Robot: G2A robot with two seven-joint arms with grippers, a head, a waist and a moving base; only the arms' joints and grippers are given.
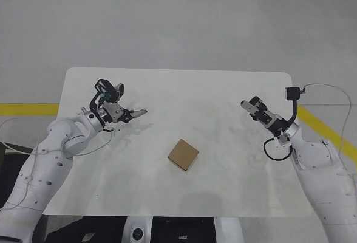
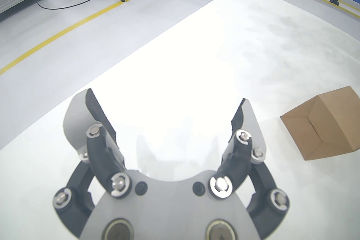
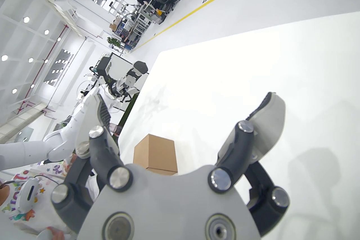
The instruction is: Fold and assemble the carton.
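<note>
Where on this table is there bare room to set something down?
Bare: the far strip of the table between the left arm's jaws and the right arm's jaws; either side of the carton along the near edge. No crowding: the carton stands alone, near the middle.

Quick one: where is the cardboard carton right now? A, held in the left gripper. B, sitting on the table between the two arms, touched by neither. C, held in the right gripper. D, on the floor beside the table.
B: the carton rests on the white table between the arms, and the left gripper and the right gripper are both open, empty and well apart from it.
</note>
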